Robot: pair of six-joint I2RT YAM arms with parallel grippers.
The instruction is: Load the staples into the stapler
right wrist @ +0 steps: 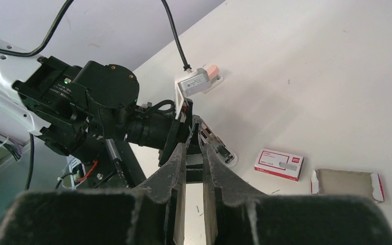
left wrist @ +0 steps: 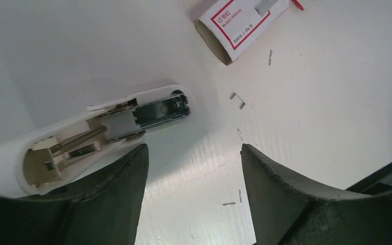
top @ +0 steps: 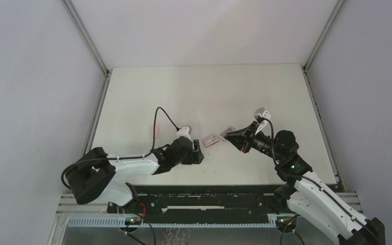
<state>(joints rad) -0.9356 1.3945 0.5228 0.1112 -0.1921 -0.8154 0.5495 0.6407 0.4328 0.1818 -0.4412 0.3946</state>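
The stapler (left wrist: pixel 132 115) lies open on the table, a white body with its metal magazine showing. It also shows in the right wrist view (right wrist: pixel 219 149). My left gripper (left wrist: pixel 194 150) is open and empty, its left finger against the stapler's side. The red-and-white box (top: pixel 211 140) lies just beyond, with a silvery staple strip (right wrist: pixel 287 163) printed on top. My right gripper (right wrist: pixel 194 148) is nearly shut, with a small grey staple strip (right wrist: pixel 194 159) pinched between its tips, high above the table, away from the stapler and the left gripper (top: pixel 199 150).
A flat grey-brown tray (right wrist: pixel 344 185) with red-and-white ends lies right of the box. Several loose staples (left wrist: pixel 239 100) are scattered on the white table. The left arm's wrist and cable (right wrist: pixel 107 112) stand in front of my right gripper (top: pixel 233 137).
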